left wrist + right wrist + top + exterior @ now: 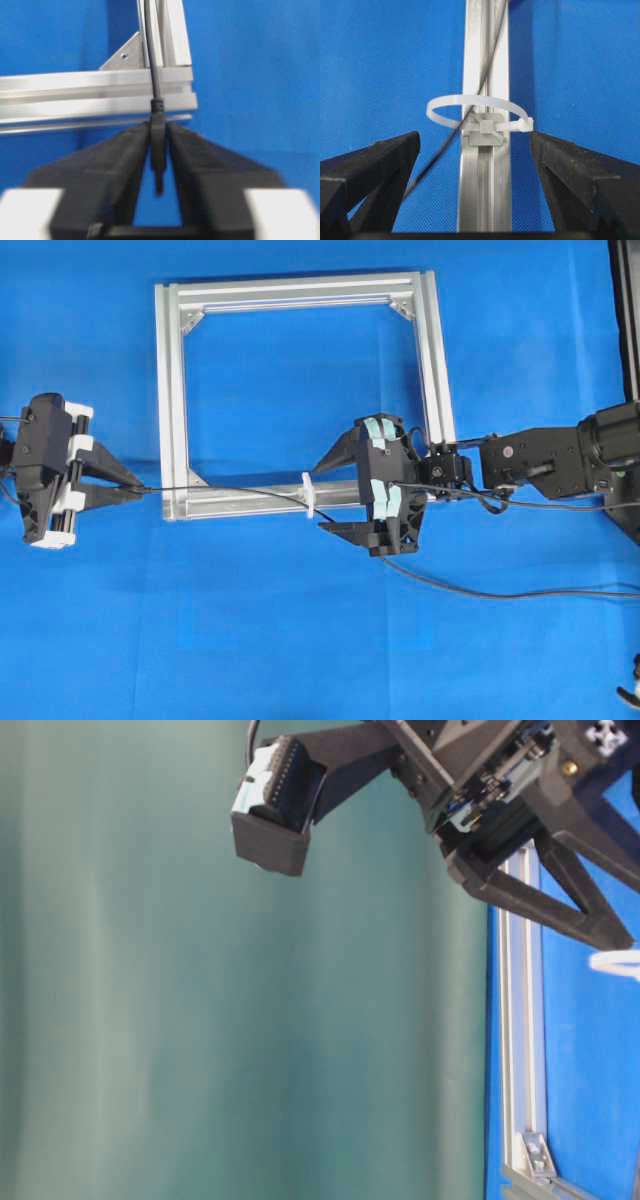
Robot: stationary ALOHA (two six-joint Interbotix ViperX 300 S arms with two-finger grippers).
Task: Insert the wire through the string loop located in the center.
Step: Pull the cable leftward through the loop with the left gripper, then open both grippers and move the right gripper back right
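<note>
Left claw (159, 142): jaws slightly parted, plug tip of the thin black wire (240, 491) between them, grip uncertain
Right claw (475, 150): wide open, empty, flanking the white translucent string loop (477, 114)
Wire: already runs through loop on the silver aluminium frame (172, 390)
Advice: release gently, avoiding pull-back

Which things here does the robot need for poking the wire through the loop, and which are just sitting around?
Needed for the job:
- the wire
- the string loop
- the left gripper, with the wire's tip between its fingers
- the right gripper, open by the loop

Just there:
- the silver frame, which carries the loop
- the blue table cover
</note>
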